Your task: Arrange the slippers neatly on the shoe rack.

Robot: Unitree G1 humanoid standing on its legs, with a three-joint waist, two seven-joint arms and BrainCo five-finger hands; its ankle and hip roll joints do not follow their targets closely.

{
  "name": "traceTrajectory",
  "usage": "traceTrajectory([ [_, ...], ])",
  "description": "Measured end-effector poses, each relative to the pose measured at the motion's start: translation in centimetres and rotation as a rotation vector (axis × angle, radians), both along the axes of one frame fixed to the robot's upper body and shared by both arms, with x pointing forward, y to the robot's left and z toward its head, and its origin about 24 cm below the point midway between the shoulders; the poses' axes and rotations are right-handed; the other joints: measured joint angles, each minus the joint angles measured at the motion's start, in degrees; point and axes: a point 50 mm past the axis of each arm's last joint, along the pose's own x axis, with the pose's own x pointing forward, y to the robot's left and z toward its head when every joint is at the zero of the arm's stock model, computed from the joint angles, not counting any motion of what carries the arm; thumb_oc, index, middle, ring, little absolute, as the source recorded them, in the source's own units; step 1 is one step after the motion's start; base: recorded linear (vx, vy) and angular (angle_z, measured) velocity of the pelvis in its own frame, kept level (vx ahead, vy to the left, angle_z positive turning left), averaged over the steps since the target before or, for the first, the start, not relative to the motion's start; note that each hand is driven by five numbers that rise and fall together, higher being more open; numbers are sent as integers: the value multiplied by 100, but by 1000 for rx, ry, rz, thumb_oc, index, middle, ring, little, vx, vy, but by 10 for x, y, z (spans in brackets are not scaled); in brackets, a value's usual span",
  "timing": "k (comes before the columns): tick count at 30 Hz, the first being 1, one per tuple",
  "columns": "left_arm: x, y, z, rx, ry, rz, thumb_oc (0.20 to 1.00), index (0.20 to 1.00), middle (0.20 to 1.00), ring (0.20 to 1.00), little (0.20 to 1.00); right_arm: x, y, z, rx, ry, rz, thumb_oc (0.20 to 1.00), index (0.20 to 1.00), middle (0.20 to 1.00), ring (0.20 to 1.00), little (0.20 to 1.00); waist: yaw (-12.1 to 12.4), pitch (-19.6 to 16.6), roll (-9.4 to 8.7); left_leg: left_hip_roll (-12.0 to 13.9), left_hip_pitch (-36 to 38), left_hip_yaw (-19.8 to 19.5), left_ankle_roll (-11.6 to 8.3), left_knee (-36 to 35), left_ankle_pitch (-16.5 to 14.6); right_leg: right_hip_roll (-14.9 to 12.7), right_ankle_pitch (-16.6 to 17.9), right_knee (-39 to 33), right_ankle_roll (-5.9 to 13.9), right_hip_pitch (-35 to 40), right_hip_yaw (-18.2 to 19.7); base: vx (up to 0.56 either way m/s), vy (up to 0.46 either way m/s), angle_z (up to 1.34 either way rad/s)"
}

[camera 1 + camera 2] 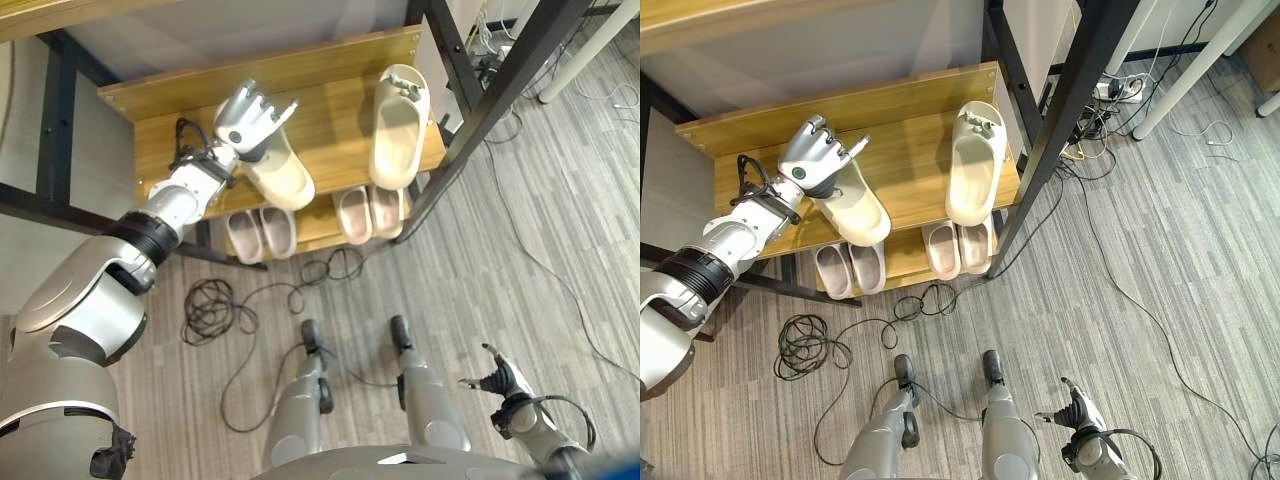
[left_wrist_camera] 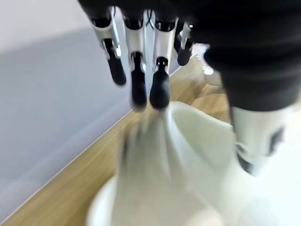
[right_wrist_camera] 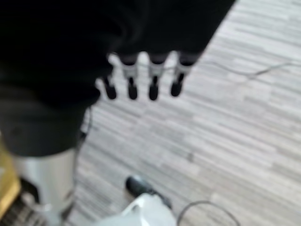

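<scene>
Two cream slippers lie on the wooden top shelf [image 1: 330, 95] of the shoe rack. The left slipper [image 1: 283, 172] lies at an angle, its heel end sticking out past the front edge. The right slipper [image 1: 398, 125] lies nearly straight, toe to the back. My left hand [image 1: 243, 118] is over the toe end of the left slipper, open, with its fingers [image 2: 160, 84] spread above the cream upper [image 2: 188, 155]; whether they touch it I cannot tell. My right hand [image 1: 497, 381] hangs open low at the right over the floor, its fingers [image 3: 153, 87] relaxed.
Two pairs of pinkish slippers [image 1: 262, 233] [image 1: 370, 212] sit on the lower shelf. A black frame post [image 1: 480, 110] slants past the rack's right end. A white table leg [image 1: 590, 50] and loose cords lie further right on the grey floor.
</scene>
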Motion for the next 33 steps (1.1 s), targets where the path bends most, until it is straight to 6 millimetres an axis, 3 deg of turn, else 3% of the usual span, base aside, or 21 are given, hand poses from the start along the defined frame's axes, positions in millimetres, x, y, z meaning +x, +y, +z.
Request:
traceTrajectory([
  [7, -6, 22, -9, -130, -4, 90, 1000, 1000, 1000, 1000, 1000, 4, 3, 3, 11, -23, 7, 1000, 1000, 1000, 1000, 1000, 20, -19, -78, 6, 23, -2, 30, 2, 21, 7, 1, 2, -1, 25, 0, 0, 0, 0],
  [18, -3, 23, -22, -222, 45, 129, 1000, 1000, 1000, 1000, 1000, 4, 4, 3, 11, -22, 6, 1000, 1000, 1000, 1000, 1000, 14, -97, -159, 8, 34, 1, 26, 32, 19, 7, 9, 16, -12, 37, 7, 0, 0, 0],
  [19, -3, 21, -23, -233, 48, 124, 875, 875, 875, 875, 875, 5, 4, 3, 12, -23, 6, 1000, 1000, 1000, 1000, 1000, 15, -97, -158, 8, 31, 2, 26, 32, 19, 7, 10, 19, -12, 32, 9, 0, 0, 0],
  [20, -2, 19, -23, -237, 50, 120, 200, 200, 200, 200, 200, 5, 4, 3, 13, -23, 6, 1000, 1000, 1000, 1000, 1000, 14, -98, -156, 8, 30, 4, 26, 32, 19, 7, 10, 21, -12, 30, 12, 0, 0, 0],
  [33, 2, 3, -31, -284, 81, 109, 200, 200, 200, 200, 200, 5, 5, 3, 10, -21, 3, 1000, 1000, 1000, 1000, 1000, 2, -220, -153, 7, 1, 25, 3, 43, -4, 8, 4, 70, -15, -40, 39, 0, 0, 0],
])
